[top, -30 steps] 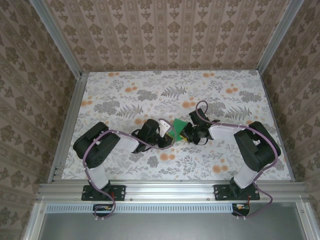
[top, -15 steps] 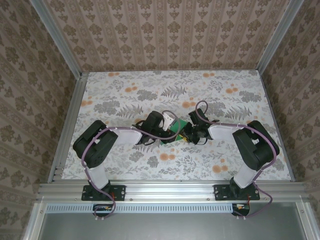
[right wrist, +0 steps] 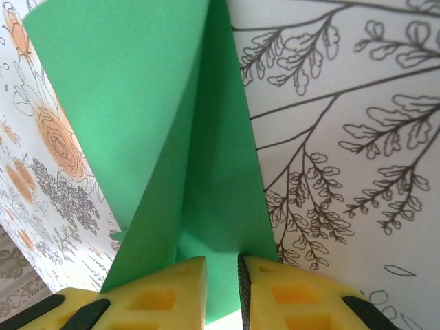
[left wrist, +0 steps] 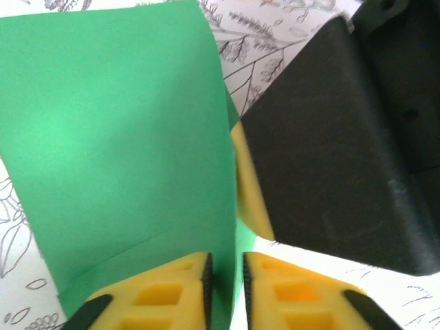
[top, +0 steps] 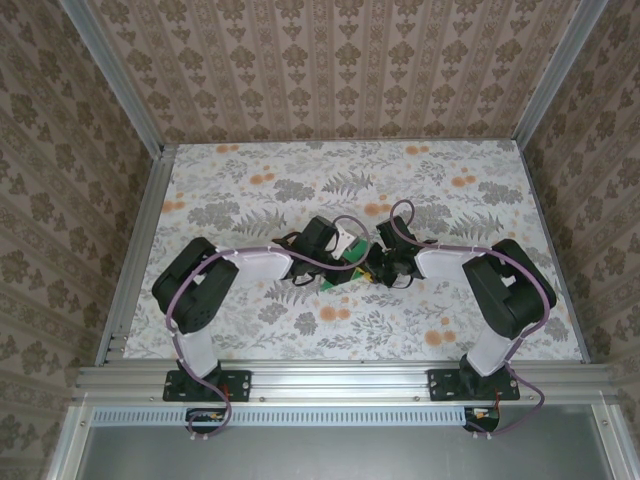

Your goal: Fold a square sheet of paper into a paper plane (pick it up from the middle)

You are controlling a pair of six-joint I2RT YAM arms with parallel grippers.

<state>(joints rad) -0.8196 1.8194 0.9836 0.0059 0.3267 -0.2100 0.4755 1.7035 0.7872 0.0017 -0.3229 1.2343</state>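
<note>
The square sheet of paper (top: 342,270), bright green and folded into layers, is at the table's middle between both arms. In the left wrist view the paper (left wrist: 117,124) stands as a broad flap, and its edge runs down between the yellow pads of my left gripper (left wrist: 225,289), which is slightly open around it. The right gripper's black body (left wrist: 330,137) sits close beside that flap. In the right wrist view the paper (right wrist: 199,172) shows angled creases narrowing upward, with my right gripper (right wrist: 221,289) partly open at its lower edge. From above, the left gripper (top: 350,258) and right gripper (top: 368,265) nearly touch.
The table (top: 300,180) has a floral cover, grey leaves and orange flowers. Aluminium rails (top: 135,250) and patterned walls (top: 330,70) close it in on three sides. Purple cables loop over both arms near the grippers.
My left arm has turned its gripper a little, keeping it close to the right one. Less of the green paper shows from above. The right arm has barely moved.
</note>
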